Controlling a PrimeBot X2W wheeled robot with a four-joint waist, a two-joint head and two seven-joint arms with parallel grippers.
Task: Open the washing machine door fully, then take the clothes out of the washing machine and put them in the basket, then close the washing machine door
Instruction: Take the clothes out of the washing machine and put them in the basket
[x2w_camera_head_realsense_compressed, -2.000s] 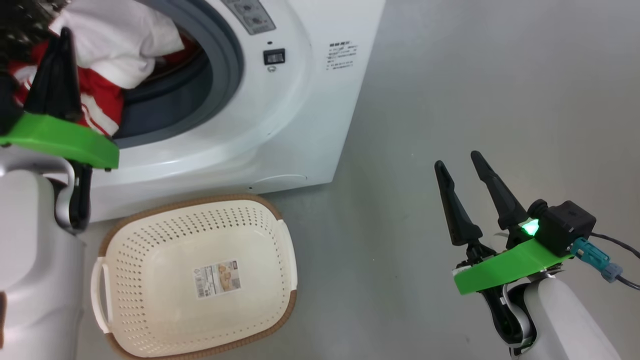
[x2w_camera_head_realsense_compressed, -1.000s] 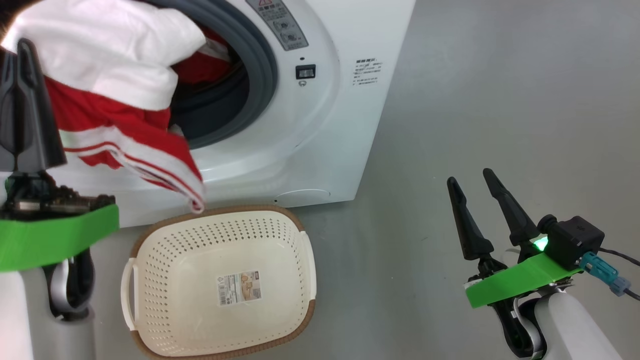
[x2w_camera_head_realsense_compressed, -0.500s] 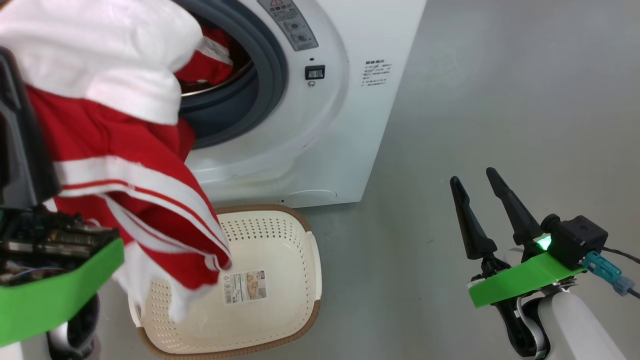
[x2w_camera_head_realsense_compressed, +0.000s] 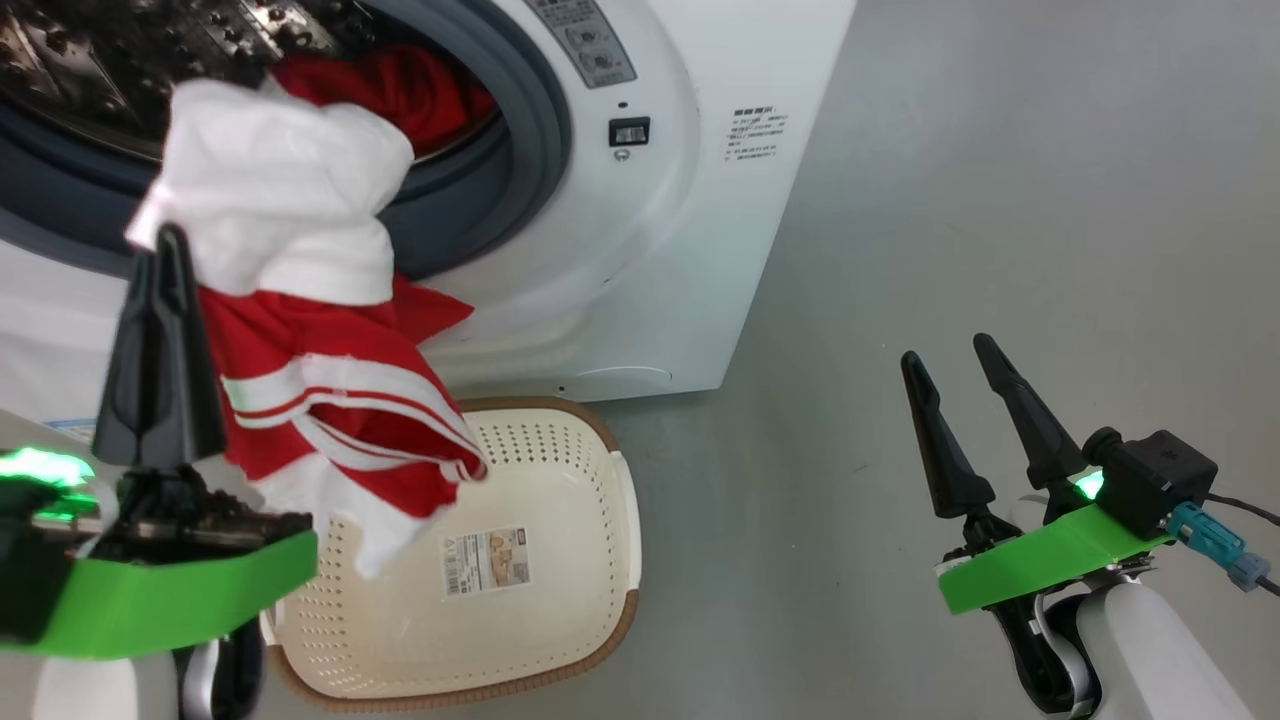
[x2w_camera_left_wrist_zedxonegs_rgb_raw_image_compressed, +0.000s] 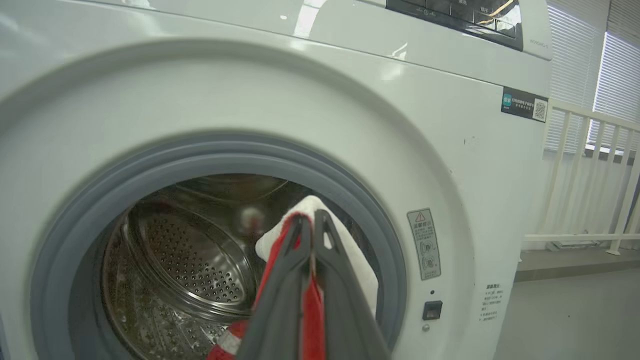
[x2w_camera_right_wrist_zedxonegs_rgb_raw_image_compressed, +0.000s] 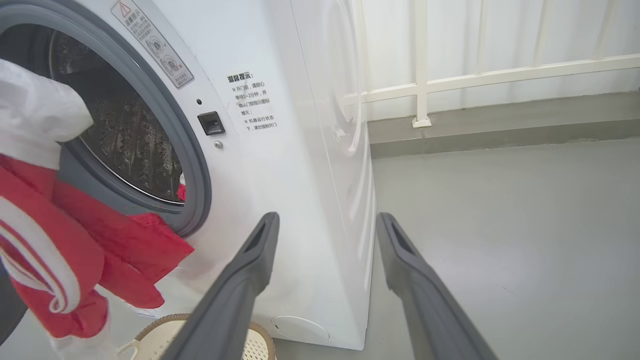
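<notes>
Clothes (x2w_camera_head_realsense_compressed: 300, 350) clamped in my left gripper (x2w_camera_head_realsense_compressed: 172, 240) above the basket (x2w_camera_head_realsense_compressed: 560, 470).
I should centre them over the basket before letting go; my right gripper (x2w_camera_head_realsense_compressed: 945, 352) stands with fingers apart.

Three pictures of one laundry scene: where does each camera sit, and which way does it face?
Head view: on the head, looking forward and down at the washing machine, the basket, the left gripper shut on the clothes, and the open right gripper.
Left wrist view: on the left wrist, looking along its closed fingers into the drum.
Right wrist view: on the right wrist, looking past its spread fingers at the machine's side and a railing.
Shared: all three show the clothes.
</notes>
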